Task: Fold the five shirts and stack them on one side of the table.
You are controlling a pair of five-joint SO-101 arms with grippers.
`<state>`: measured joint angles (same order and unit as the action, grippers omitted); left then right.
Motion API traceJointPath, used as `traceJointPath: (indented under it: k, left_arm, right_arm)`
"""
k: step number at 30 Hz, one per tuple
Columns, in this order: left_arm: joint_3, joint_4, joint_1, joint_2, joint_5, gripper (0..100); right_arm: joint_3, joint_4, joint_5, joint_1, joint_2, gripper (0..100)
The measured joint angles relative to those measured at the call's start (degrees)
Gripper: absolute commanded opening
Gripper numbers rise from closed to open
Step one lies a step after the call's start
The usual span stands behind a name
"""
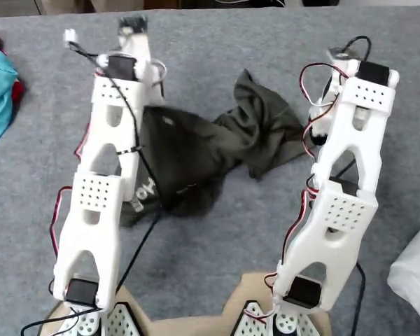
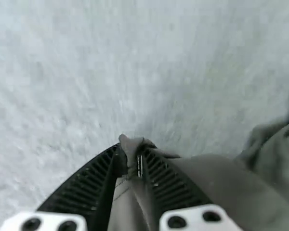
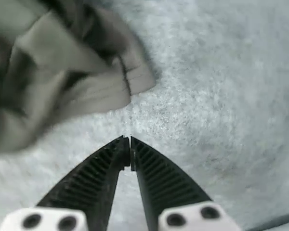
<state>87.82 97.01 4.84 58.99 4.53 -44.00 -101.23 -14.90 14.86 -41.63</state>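
Shirt, dark olive, lies crumpled at table centre. Left gripper is clamped on 1 edge fold at shirt's 10 o'clock, probably to pull it flat. Right gripper, jaws together and empty, hovers at 3 o'clock by a sleeve.

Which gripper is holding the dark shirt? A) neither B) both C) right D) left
D: the left gripper is shut on a fold of the dark shirt, while the right gripper is shut on nothing, the shirt lying apart from its tips.
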Motion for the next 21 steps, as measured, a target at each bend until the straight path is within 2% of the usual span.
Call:
traceJointPath:
  k: [4,16,21]
  left_arm:
    - [4.40,0.18,-1.93,-3.60,0.00,2]
    - [4.75,0.70,-9.76,-11.87,0.00,2]
    - [4.75,0.70,-12.31,-11.87,0.00,2]
  right_arm:
    - [4.66,0.00,-13.01,-1.76,0.00,1.6]
    - [16.18,0.09,-29.19,-6.77,4.04,0.8]
    - [20.48,3.78,-42.20,-8.53,7.30,0.8]
